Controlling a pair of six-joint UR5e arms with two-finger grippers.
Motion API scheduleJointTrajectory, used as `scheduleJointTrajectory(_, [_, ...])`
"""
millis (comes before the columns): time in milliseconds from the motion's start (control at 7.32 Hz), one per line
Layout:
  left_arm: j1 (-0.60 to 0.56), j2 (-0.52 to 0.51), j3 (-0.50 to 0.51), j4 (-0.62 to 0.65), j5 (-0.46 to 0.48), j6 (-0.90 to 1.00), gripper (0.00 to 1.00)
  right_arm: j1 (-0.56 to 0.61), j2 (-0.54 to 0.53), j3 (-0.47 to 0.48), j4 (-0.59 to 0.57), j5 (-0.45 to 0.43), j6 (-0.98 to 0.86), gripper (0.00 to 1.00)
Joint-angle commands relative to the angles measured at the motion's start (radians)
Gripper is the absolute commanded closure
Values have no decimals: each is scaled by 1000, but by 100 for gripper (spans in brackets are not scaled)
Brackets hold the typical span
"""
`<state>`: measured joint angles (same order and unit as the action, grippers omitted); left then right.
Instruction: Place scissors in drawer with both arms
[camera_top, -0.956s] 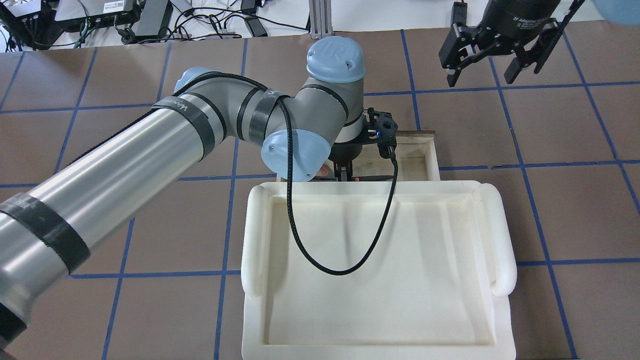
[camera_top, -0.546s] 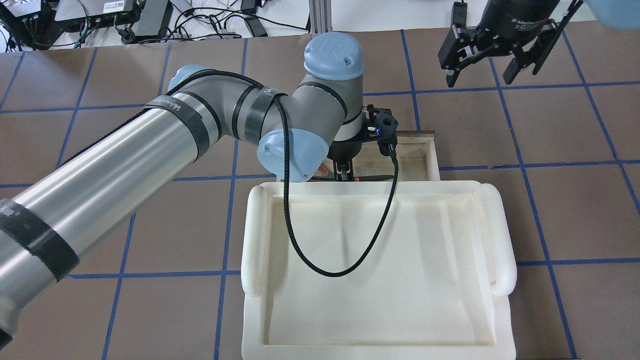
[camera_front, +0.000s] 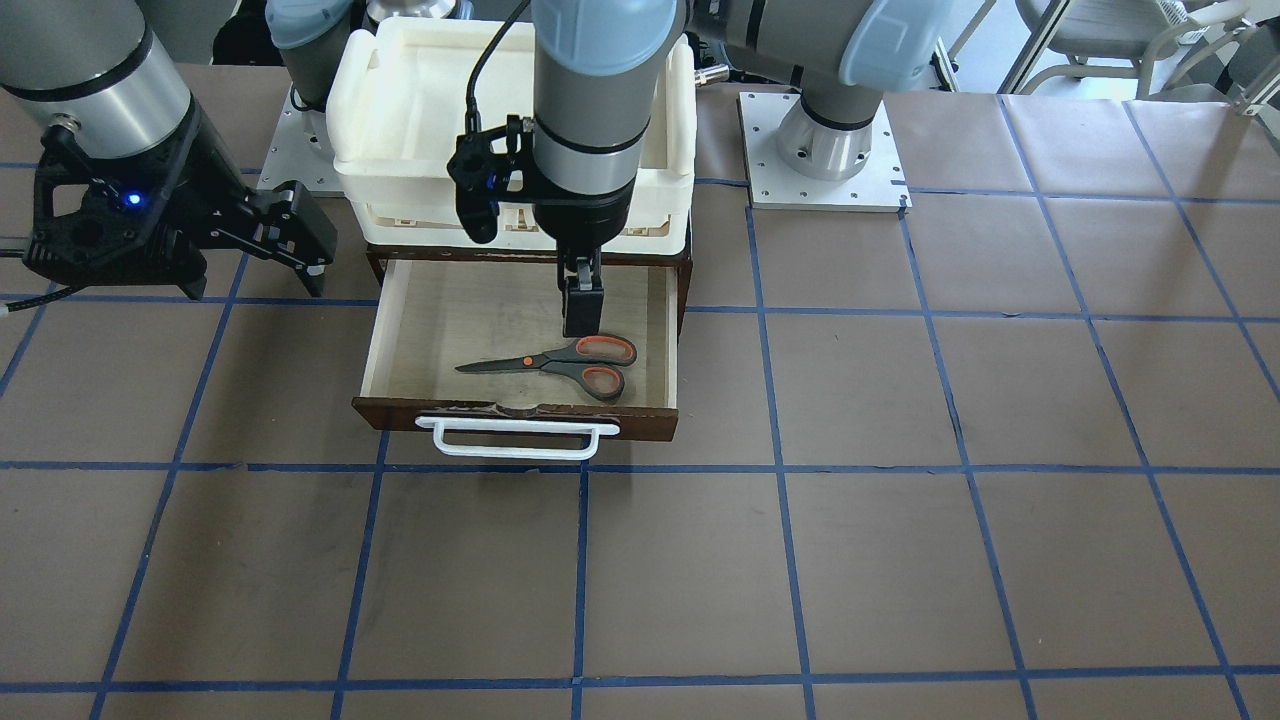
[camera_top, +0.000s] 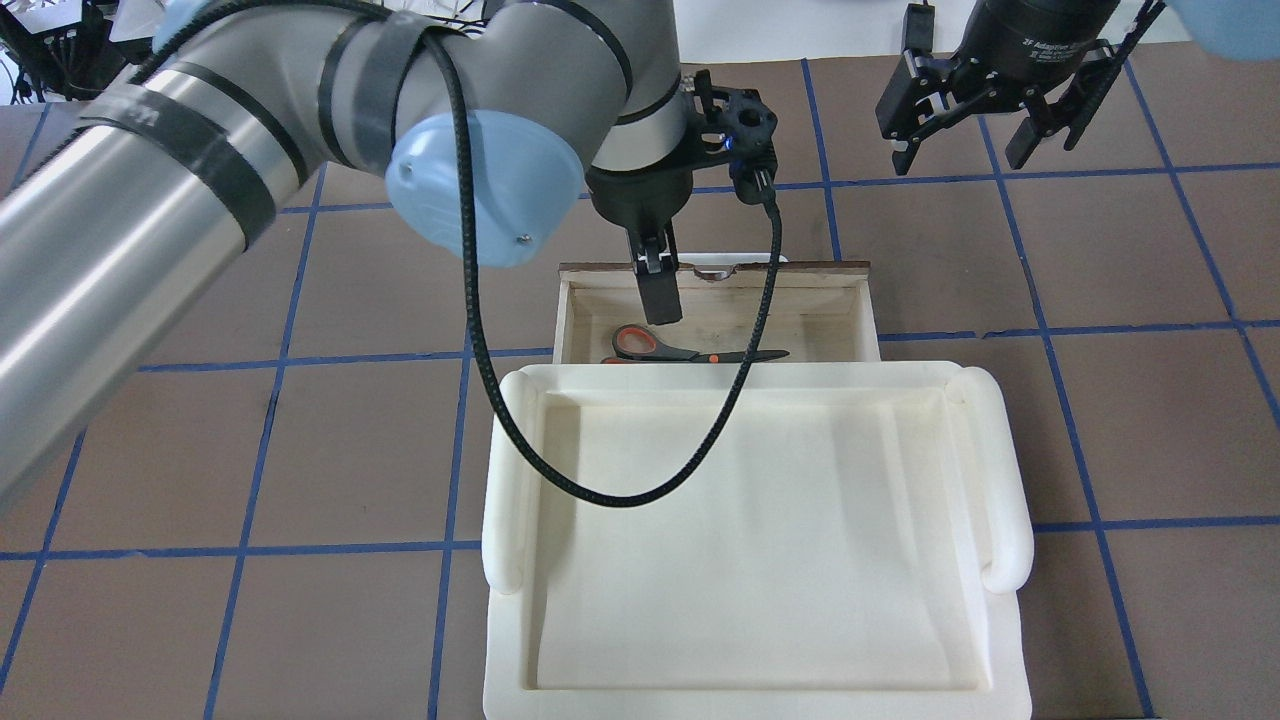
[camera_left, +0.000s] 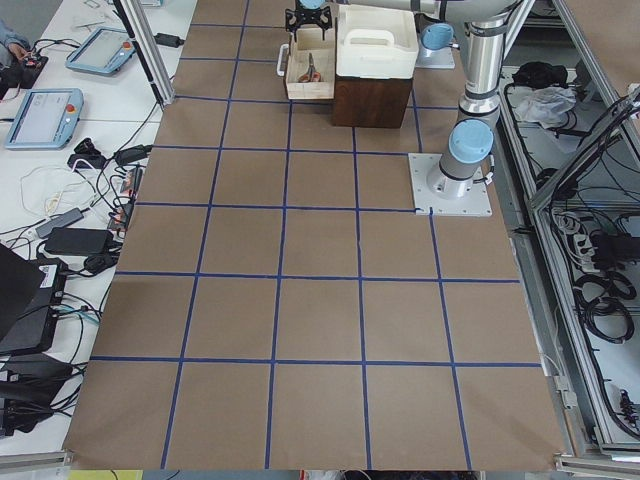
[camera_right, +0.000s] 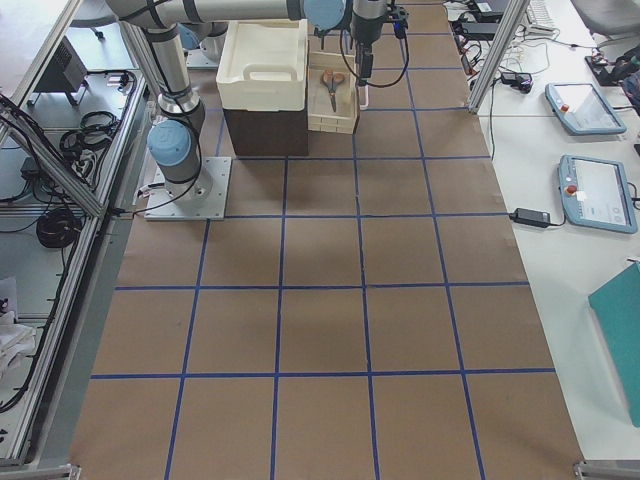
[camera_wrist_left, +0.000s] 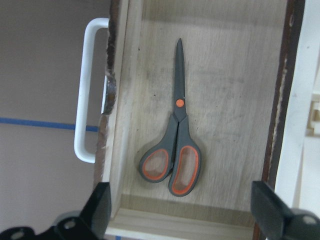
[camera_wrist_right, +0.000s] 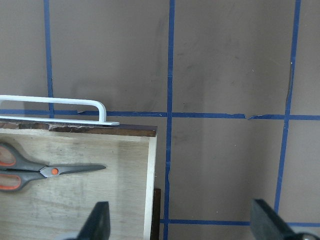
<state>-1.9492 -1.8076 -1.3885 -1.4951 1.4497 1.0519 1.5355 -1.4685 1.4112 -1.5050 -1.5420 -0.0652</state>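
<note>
The scissors (camera_front: 560, 362) lie flat on the pale floor of the open dark brown drawer (camera_front: 520, 415), blades pointing to the robot's right. They also show in the overhead view (camera_top: 690, 352) and the left wrist view (camera_wrist_left: 176, 140). My left gripper (camera_top: 658, 305) hangs above the handle end of the scissors, open and empty, clear of them (camera_front: 582, 318). Its fingers (camera_wrist_left: 102, 200) stand wide apart in the wrist view. My right gripper (camera_top: 968, 145) is open and empty, raised over the table to the drawer's right, beyond its white handle (camera_wrist_right: 75, 107).
A cream-white plastic bin (camera_top: 505, 480) sits on the cabinet above the drawer, covering its rear part. The left arm's black cable (camera_top: 620, 495) loops over the bin. The table is brown with blue tape lines (camera_front: 780, 465).
My left gripper has risen out of the drawer and moved toward the drawer's front, leaving the scissors lying uncovered on its floor. The right gripper has barely moved.
</note>
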Motion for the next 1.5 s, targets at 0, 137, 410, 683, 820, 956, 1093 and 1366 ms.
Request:
scheduleJointTrajectory(0, [148,107,28,-117,-31,-18,0,3,-3,0,3,-3,4,0])
scheduleJointTrajectory(137, [233,155,23,-129,-28,-65,0,8,-3,3,6,-26,5,0])
scheduleJointTrajectory(410, [381,206,-9,-168,-13,-454,0,8,-10,17,6,-30,15,0])
scheduleJointTrajectory(683, [383,232,-88,-154,140,-737,0,8,-19,34,3,-26,16,0])
scheduleJointTrajectory(820, [388,240,-108,-154,144,-781,0,8,-26,41,3,-26,15,0])
scheduleJointTrajectory(956, [381,249,-130,-157,143,-861,1,8,-29,46,3,-29,13,0])
scheduleJointTrajectory(1093, [381,260,-144,-162,132,-966,0,8,-29,48,3,-27,15,0])
scheduleJointTrajectory(1366, [380,278,-150,-178,108,-1059,0,8,-27,48,2,-26,16,0])
